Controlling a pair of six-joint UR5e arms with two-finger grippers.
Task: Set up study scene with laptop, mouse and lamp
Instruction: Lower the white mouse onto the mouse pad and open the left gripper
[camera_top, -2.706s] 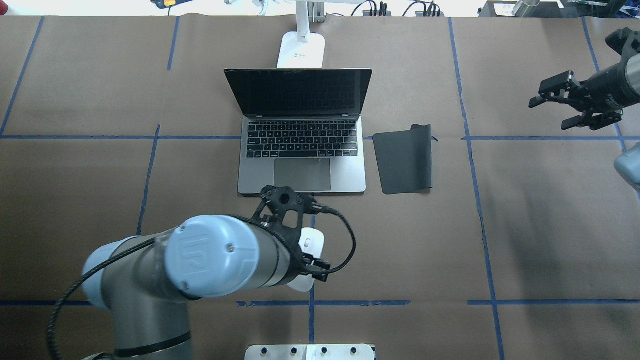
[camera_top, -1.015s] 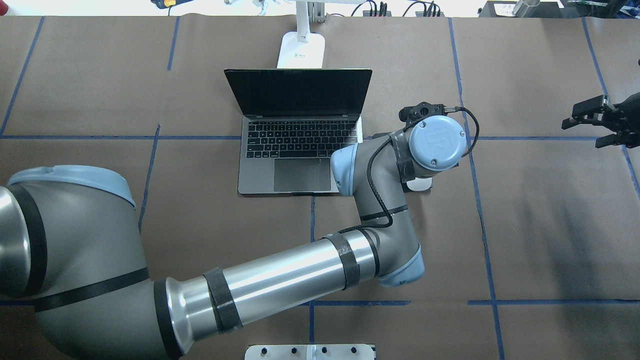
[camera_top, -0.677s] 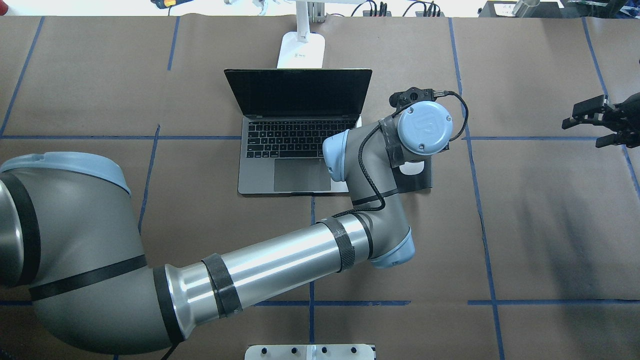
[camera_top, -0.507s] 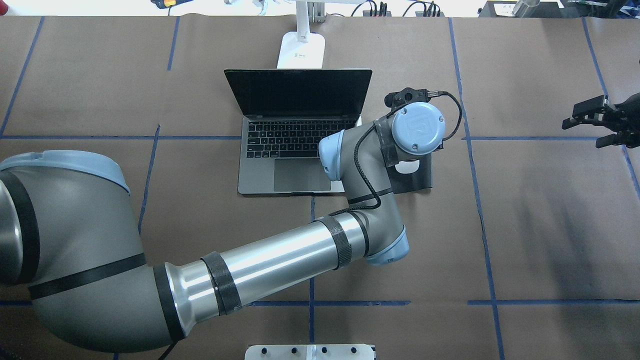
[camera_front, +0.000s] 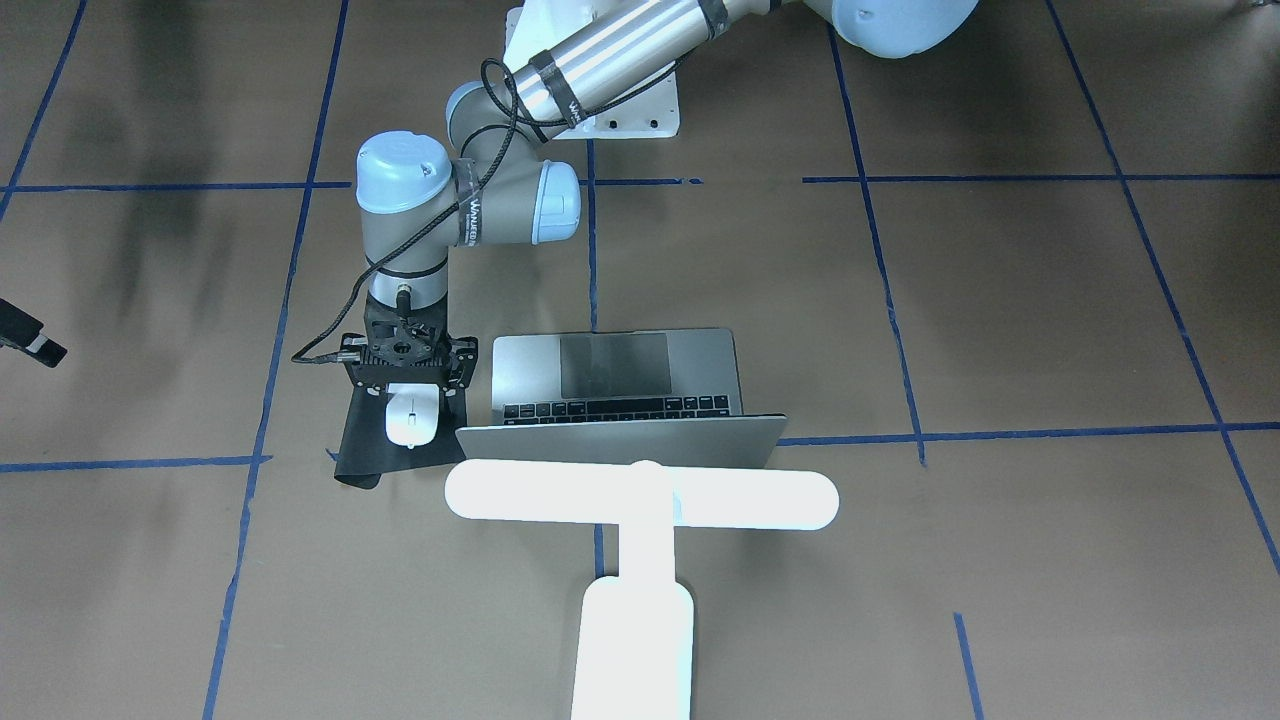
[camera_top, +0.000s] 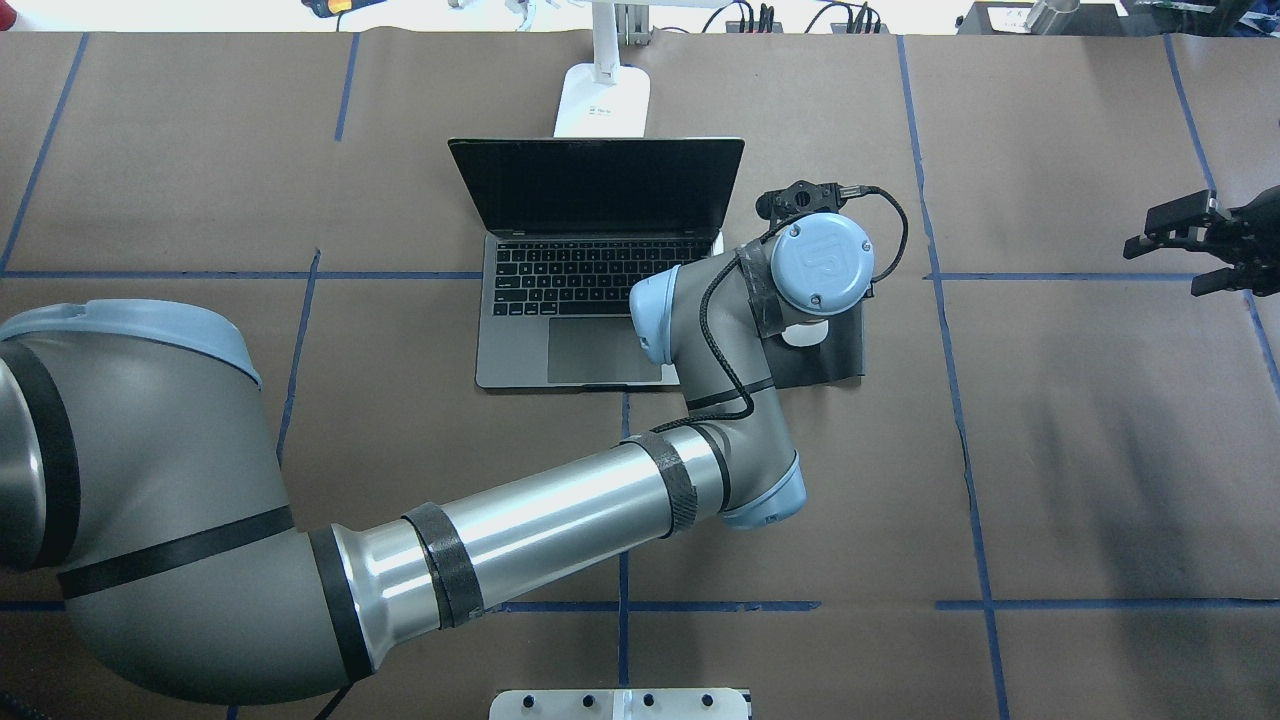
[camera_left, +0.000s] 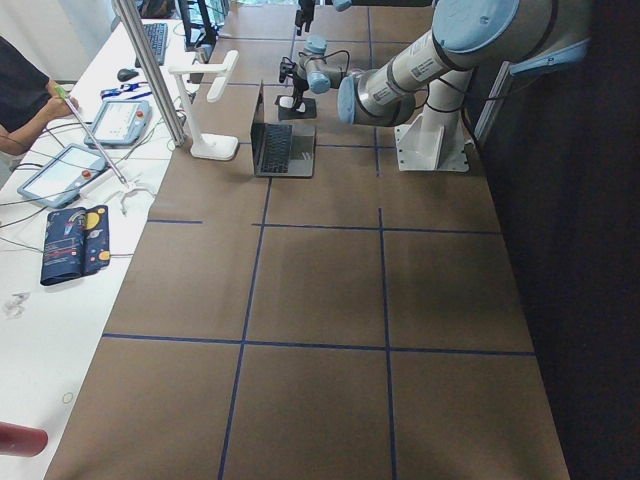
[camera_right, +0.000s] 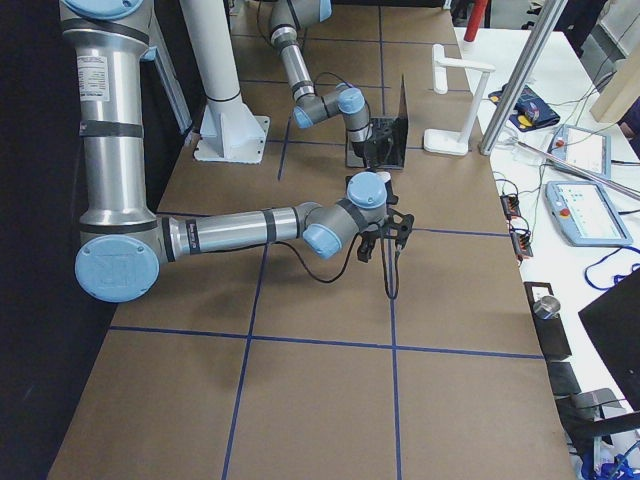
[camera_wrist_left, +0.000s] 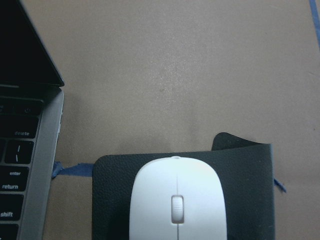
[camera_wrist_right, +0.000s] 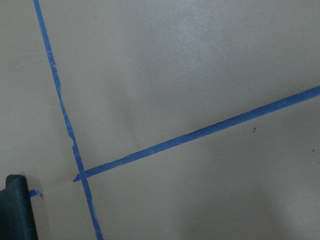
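The silver-grey laptop (camera_top: 600, 262) stands open mid-table, screen dark. Behind it is the white lamp, its base (camera_top: 603, 100) on the table and its bar head (camera_front: 640, 497) over the lid's far side. My left gripper (camera_front: 405, 372) is shut on the white mouse (camera_front: 411, 418), which is just over a black mat (camera_front: 352, 440) right of the laptop. In the left wrist view the mouse (camera_wrist_left: 177, 200) fills the lower middle above the mat (camera_wrist_left: 250, 170); whether it touches the mat I cannot tell. My right gripper (camera_top: 1163, 267) hangs open and holds nothing at the table's far right.
Brown paper with blue tape lines (camera_top: 940, 300) covers the table. The mat's far right corner (camera_wrist_left: 235, 142) curls up. My left forearm (camera_top: 540, 520) lies across the table in front of the laptop. A white pedestal (camera_top: 620, 705) sits at the near edge.
My left arm carried the mouse from the near middle of the table to the mat, then drifted towards the mat's far left. The right gripper drew back to the right, then stayed still.
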